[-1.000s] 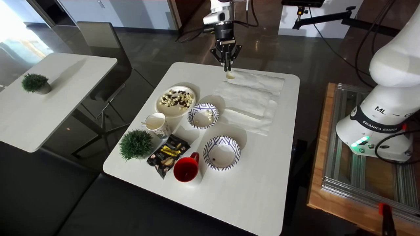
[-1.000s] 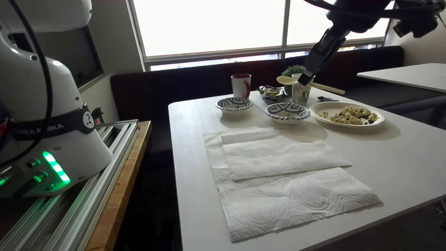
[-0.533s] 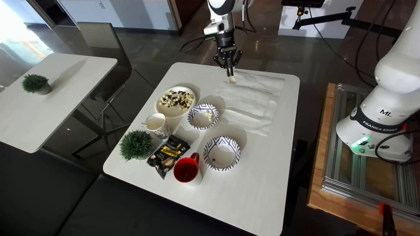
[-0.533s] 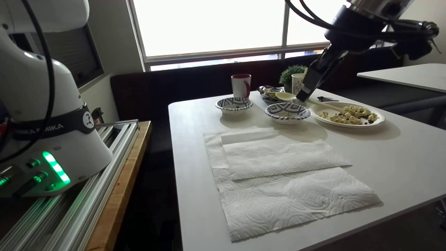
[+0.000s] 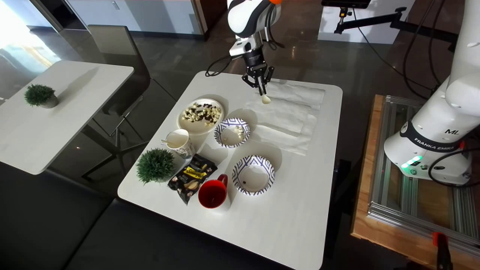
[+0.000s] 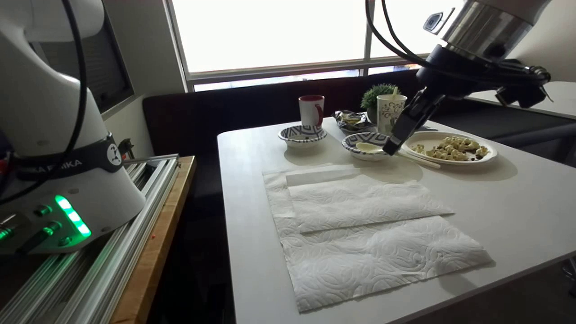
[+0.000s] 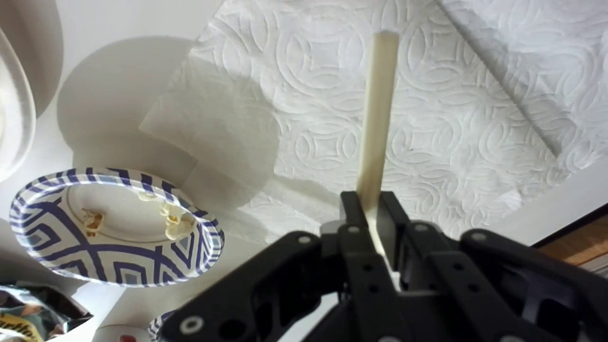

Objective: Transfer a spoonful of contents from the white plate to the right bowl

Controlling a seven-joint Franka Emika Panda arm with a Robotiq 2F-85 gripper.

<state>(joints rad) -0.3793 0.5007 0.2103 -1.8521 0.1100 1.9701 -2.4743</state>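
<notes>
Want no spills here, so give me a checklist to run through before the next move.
1. Grip: ok; the pincer clasps the spoon.
2. Scoop end empty: ok; nothing shows in it.
3. Food to scoop: ok; popcorn and dark bits lie on the white plate.
4. Spoon over the plate: not ok; in the wrist view it shows against paper towels.
5. Target settled: cannot tell; "right" depends on viewpoint: plate-side bowl or farther bowl.

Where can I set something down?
Bare tabletop lies between the mug, the bowl beside it and the table edge; also between the white plate, other bowl and paper towels, near the hand. Snack bag, plant and cup crowd together.
</notes>
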